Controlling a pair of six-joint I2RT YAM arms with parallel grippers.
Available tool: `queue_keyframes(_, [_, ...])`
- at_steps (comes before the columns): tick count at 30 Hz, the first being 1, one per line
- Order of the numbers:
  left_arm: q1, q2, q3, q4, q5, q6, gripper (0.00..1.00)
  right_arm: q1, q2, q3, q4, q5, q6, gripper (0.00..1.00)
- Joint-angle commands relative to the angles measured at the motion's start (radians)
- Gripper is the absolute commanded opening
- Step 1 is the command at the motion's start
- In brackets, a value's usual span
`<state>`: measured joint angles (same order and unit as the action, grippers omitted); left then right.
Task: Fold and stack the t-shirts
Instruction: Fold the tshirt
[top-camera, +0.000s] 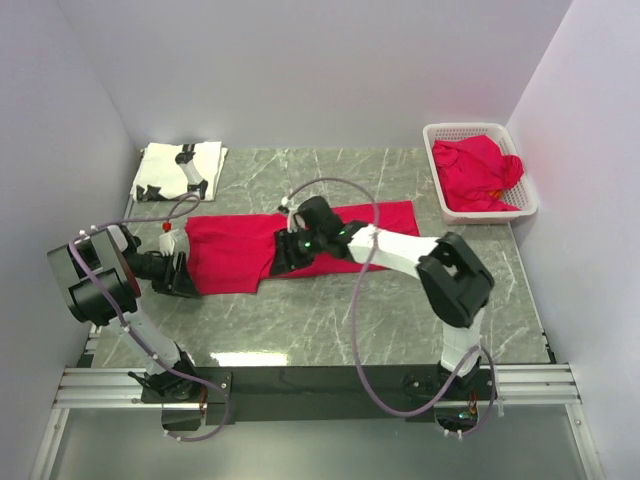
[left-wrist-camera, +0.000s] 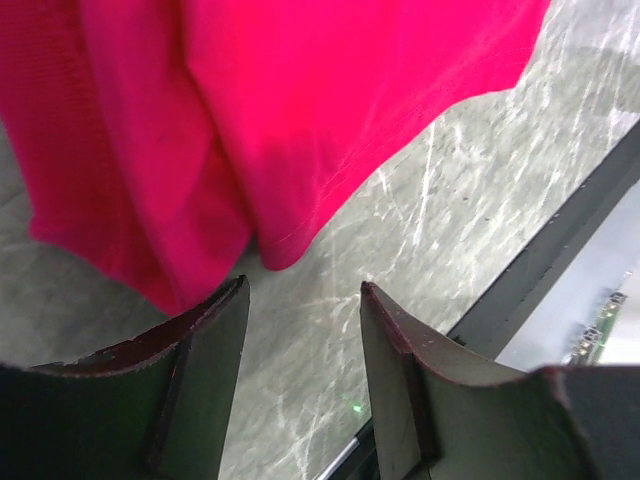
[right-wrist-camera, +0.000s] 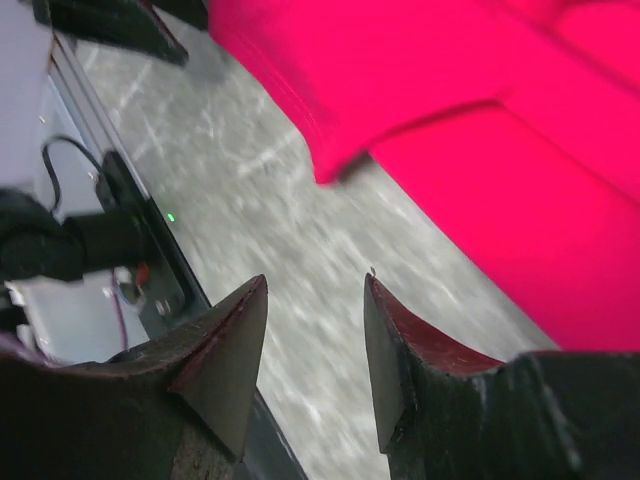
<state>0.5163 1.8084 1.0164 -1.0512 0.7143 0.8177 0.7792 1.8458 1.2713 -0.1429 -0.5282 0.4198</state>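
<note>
The left gripper (left-wrist-camera: 304, 292) and right gripper (right-wrist-camera: 316, 282) both stand parted and empty. The red t-shirt (left-wrist-camera: 330, 110) lies flat just ahead of each one's fingertips, apparently laid in a narrow strip ready for the crosswise fold.

No text, label, brand, number or sign is legible in any view. The black print on the folded white cloth t-shirt (top-camera: 178, 170), beyond the spread red cloth t-shirt (top-camera: 230, 255), is too small to resolve into letters.
</note>
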Motion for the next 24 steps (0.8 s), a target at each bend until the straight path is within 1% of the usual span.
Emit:
queue_keyframes(1, [-0.016, 0.006, -0.013, 0.057, 0.017, -0.043, 0.54, 0.072, 0.076, 0.01, 0.193, 0.032, 0.168, 0.51])
queue_keyframes(2, [-0.019, 0.006, -0.027, 0.068, 0.005, -0.048, 0.54, 0.087, 0.088, 0.004, 0.236, 0.034, 0.195, 0.52])
queue_keyframes(3, [-0.024, 0.006, -0.033, 0.088, -0.001, -0.051, 0.54, 0.103, 0.101, 0.003, 0.244, 0.039, 0.204, 0.54])
queue_keyframes(5, [-0.032, 0.003, -0.045, 0.112, -0.012, -0.068, 0.53, 0.135, 0.131, 0.042, 0.192, 0.092, 0.167, 0.56])
queue_keyframes(7, [-0.035, -0.001, -0.061, 0.152, -0.022, -0.089, 0.53, 0.135, 0.156, 0.054, 0.192, 0.109, 0.169, 0.59])
queue_keyframes(11, [-0.048, 0.014, -0.068, 0.16, -0.019, -0.084, 0.48, 0.144, 0.23, 0.12, 0.151, 0.071, 0.168, 0.59])
queue_keyframes(13, [-0.052, 0.016, -0.07, 0.157, -0.018, -0.08, 0.46, 0.155, 0.26, 0.16, 0.122, 0.079, 0.152, 0.58])
queue_keyframes(17, [-0.053, -0.004, -0.082, 0.158, -0.012, -0.065, 0.42, 0.172, 0.297, 0.189, 0.089, 0.12, 0.154, 0.58])
queue_keyframes(20, [-0.052, -0.026, -0.094, 0.165, -0.013, -0.06, 0.39, 0.172, 0.329, 0.212, 0.077, 0.114, 0.158, 0.55])
queue_keyframes(24, [-0.055, -0.023, -0.096, 0.172, -0.018, -0.069, 0.38, 0.173, 0.348, 0.229, 0.065, 0.114, 0.16, 0.52])
